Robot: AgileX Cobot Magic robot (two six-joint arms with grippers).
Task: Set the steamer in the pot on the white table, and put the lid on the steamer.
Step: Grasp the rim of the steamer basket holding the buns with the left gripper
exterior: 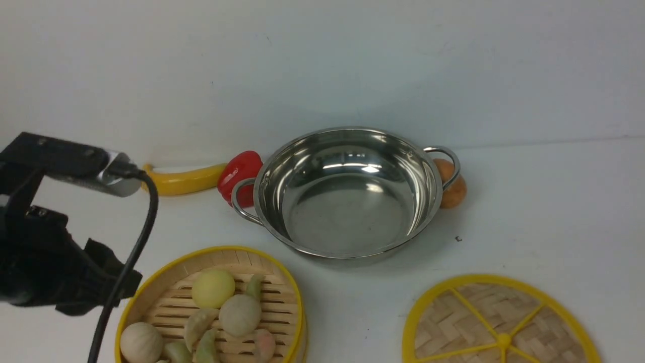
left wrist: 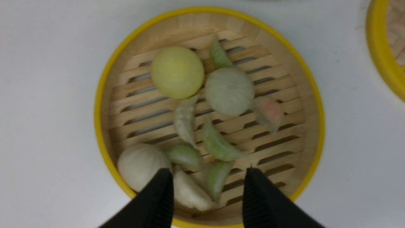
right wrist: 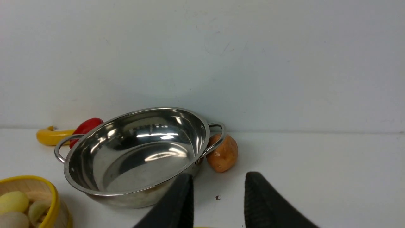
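I count one pot (exterior: pixel 347 201), one steamer (exterior: pixel 221 258) and one lid (exterior: pixel 499 322), all standing apart on the white table (exterior: pixel 554 212). From the front, the pot sits in the middle and is empty. The steamer lies at its 7 o'clock and the lid at its 5 o'clock, flat, knob side up. Inside the steamer I count three round buns, one of them the yellow bun (left wrist: pixel 177 72), and about seven dumplings, though blur makes that count unsure. There are also one banana (exterior: pixel 181 181) and one red pepper (exterior: pixel 239 171) at the pot's 9 o'clock, the pepper just beside the handle, and one potato (exterior: pixel 453 194) at its 3 o'clock, just behind the other handle.

My left gripper (left wrist: pixel 207 180) hangs over the steamer's near edge with its jaws well apart and nothing between them; whether the tips touch the food I cannot tell. My right gripper (right wrist: pixel 218 193) is also parted and empty, held level well short of the pot.
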